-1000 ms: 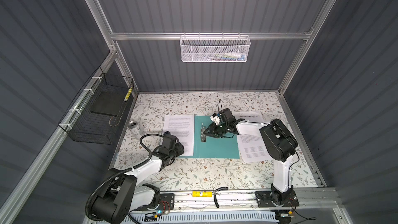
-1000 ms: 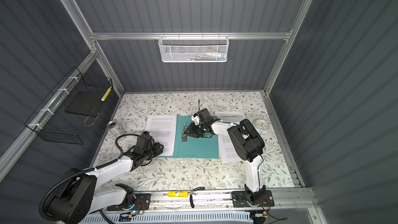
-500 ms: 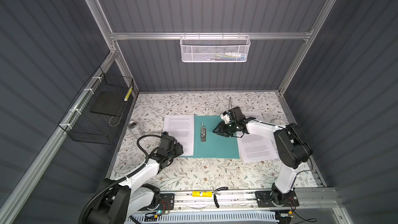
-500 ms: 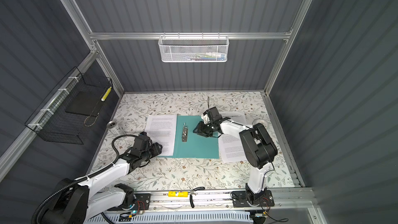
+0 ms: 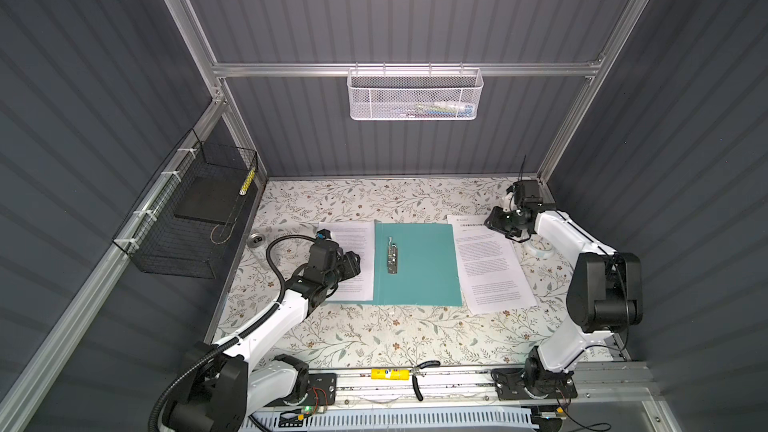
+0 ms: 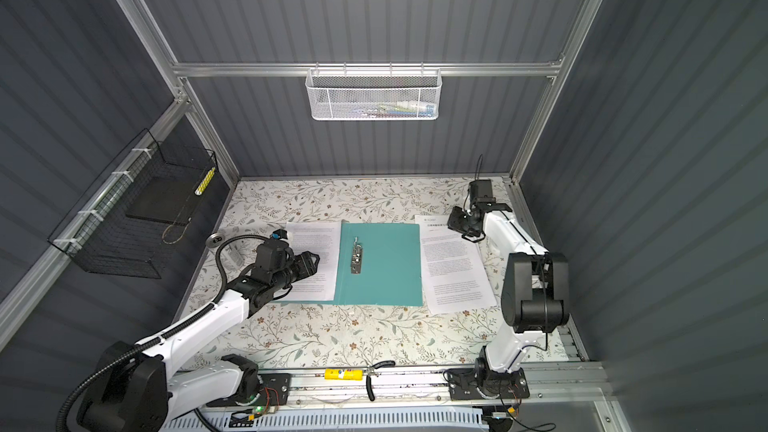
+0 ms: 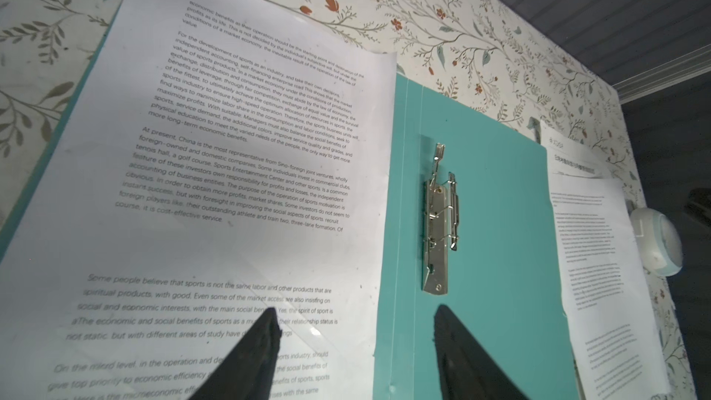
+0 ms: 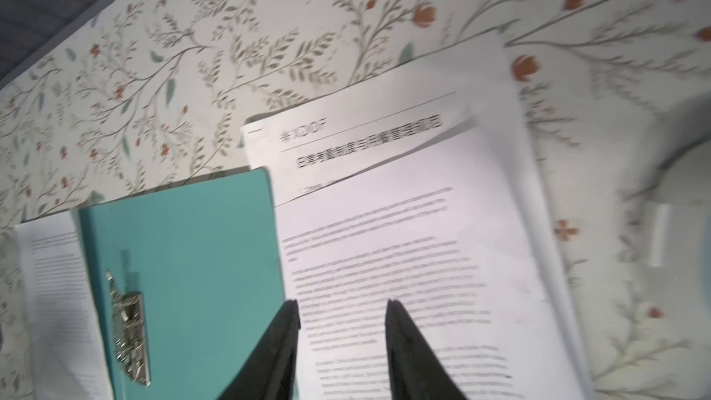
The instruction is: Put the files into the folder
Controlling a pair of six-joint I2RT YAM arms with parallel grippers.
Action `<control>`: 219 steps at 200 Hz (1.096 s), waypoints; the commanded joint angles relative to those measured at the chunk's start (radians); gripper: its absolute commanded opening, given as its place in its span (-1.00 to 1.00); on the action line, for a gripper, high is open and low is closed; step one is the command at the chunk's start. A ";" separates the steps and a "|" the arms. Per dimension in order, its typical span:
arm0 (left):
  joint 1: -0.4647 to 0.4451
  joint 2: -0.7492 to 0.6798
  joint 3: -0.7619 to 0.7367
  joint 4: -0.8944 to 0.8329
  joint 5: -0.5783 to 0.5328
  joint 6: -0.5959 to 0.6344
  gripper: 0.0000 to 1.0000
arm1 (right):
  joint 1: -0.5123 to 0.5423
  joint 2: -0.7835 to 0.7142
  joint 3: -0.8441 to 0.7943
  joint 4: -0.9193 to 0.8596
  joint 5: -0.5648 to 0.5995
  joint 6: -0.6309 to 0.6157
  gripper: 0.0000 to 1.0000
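Note:
The teal folder (image 5: 424, 268) lies open in the middle of the table in both top views, its metal clip (image 5: 392, 255) near the spine. One of the files (image 5: 353, 238), a white printed sheet, rests on the folder's left flap. More files (image 5: 490, 268), with a headed title sheet, lie on the table right of the folder. My left gripper (image 5: 355, 263) hovers open over the left sheet; in the left wrist view it (image 7: 356, 317) straddles the sheet's edge and holds nothing. My right gripper (image 5: 492, 222) is open above the right files' far end, empty in its wrist view (image 8: 342, 305).
A white round object (image 5: 538, 247) sits right of the right files. A clear can with a metal top is at the table's left edge. A black wire basket (image 5: 195, 218) hangs on the left wall, a white mesh basket (image 5: 415, 95) on the back wall. Pliers (image 5: 419, 371) lie on the front rail.
My right gripper has left the folder's clip and swung right and back, over the right files. Both grippers have opened wider. The left gripper stayed over the left sheet.

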State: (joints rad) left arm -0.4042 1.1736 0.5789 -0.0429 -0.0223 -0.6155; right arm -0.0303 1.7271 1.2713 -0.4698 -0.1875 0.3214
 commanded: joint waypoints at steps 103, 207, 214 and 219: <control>0.005 0.042 0.012 0.034 0.038 0.039 0.29 | -0.132 0.109 0.001 -0.032 0.033 -0.165 -0.03; 0.005 0.060 0.007 0.029 0.044 0.039 0.28 | -0.150 0.155 -0.026 -0.007 -0.027 -0.168 -0.08; 0.005 0.060 0.004 0.033 0.042 0.037 0.28 | -0.151 0.159 -0.029 -0.007 -0.035 -0.165 -0.08; 0.005 0.060 0.003 0.037 0.043 0.036 0.28 | -0.153 0.161 -0.031 -0.004 -0.042 -0.163 -0.08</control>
State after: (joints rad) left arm -0.4042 1.2224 0.5804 -0.0135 0.0044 -0.5938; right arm -0.1745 1.8656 1.2510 -0.4774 -0.1940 0.1711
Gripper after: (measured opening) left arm 0.640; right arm 0.463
